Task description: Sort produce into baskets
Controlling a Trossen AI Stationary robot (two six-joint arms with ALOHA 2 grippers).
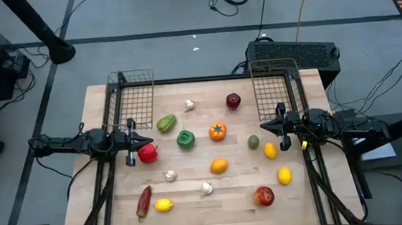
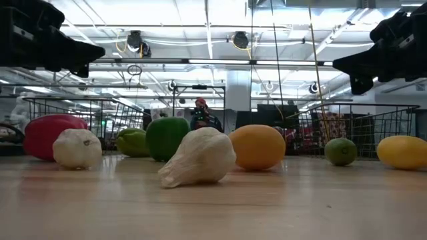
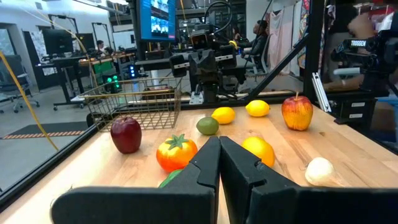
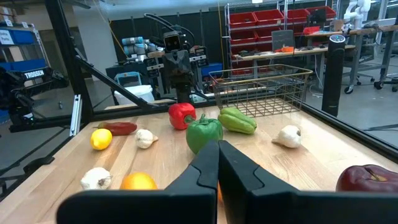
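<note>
Overhead arrangement of a wooden table (image 1: 123, 219) carrying scattered toy produce, described relative to the orange tomato (image 1: 217, 131) near the table's middle. The left gripper (image 1: 146, 140) hovers well to the tomato's left with its jaws closed and empty, its tip just above a red pepper (image 1: 147, 155); the right gripper (image 1: 265, 126) hovers to the tomato's right, jaws likewise closed on nothing, facing the left one across the table. Two wire baskets stand at the far edge and hold no produce: the left basket (image 1: 132, 98) far-left of the tomato, the right basket (image 1: 275, 86) far-right of it. Just left of the tomato lies a dark green pepper (image 1: 185, 138), and beyond that a light green pepper (image 1: 166, 123). Farther from the tomato toward the baskets are a garlic bulb (image 1: 189, 105) and a dark red apple (image 1: 234, 100). To its right sit a lime (image 1: 253, 142) and a lemon (image 1: 270, 150). On the near side lie an orange (image 1: 219, 166), two more garlic bulbs (image 1: 170, 175) (image 1: 206, 189), a red chili (image 1: 144, 201), a second lemon (image 1: 164, 205), a third lemon (image 1: 284, 175) and a red-yellow apple (image 1: 264, 196). All pieces rest on the tabletop, apart from both grippers.
</note>
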